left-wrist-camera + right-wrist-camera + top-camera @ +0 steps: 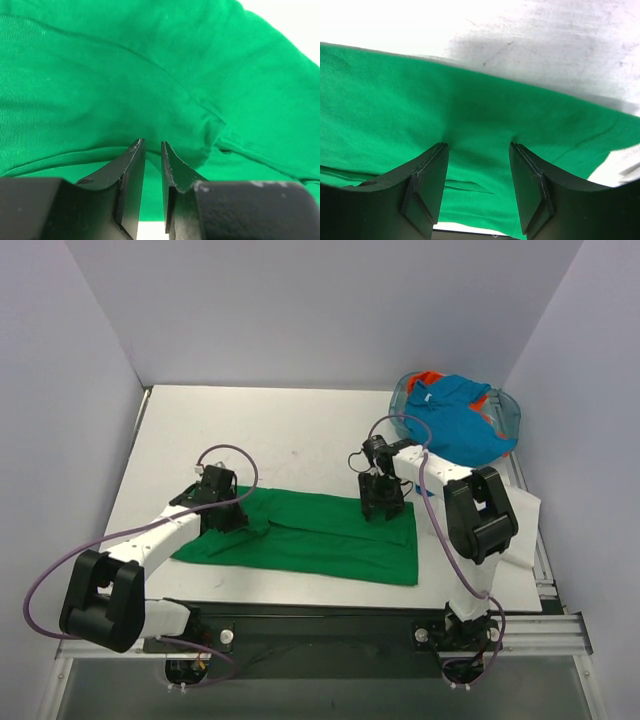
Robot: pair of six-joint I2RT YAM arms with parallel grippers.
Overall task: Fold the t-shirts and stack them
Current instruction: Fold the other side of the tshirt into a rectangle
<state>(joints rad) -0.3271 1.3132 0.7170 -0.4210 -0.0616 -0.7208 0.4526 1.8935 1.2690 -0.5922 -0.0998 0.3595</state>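
Green t-shirt (310, 535): lies flat on the white surface (290, 430), near centre, folded into a long band running left to right. Its left end is rumpled, with a sleeve seam and a crease visible in the left wrist view (125, 75). The right end is square and smooth.

Left hand (222, 505): down on the far left part of the green t-shirt. In the wrist view (151, 144) the fingers stand a narrow gap apart, tips at the cloth beside a raised fold. No fabric seen caught between them.

Right hand (381, 508): down at the far edge of the shirt, towards its right end. In the wrist view (477, 145) the fingers are spread wide, tips on the green cloth (385, 105), which runs unbroken across the gap. Not gripping. Bare surface (545, 40) lies just beyond the shirt's far edge.

Blue t-shirt (455, 420): bunched in a clear tub (510, 415) at the far right corner, with one end close to the right hand.

Orange-red t-shirt (430, 377): only a sliver shows, under the blue one at the tub's far side.
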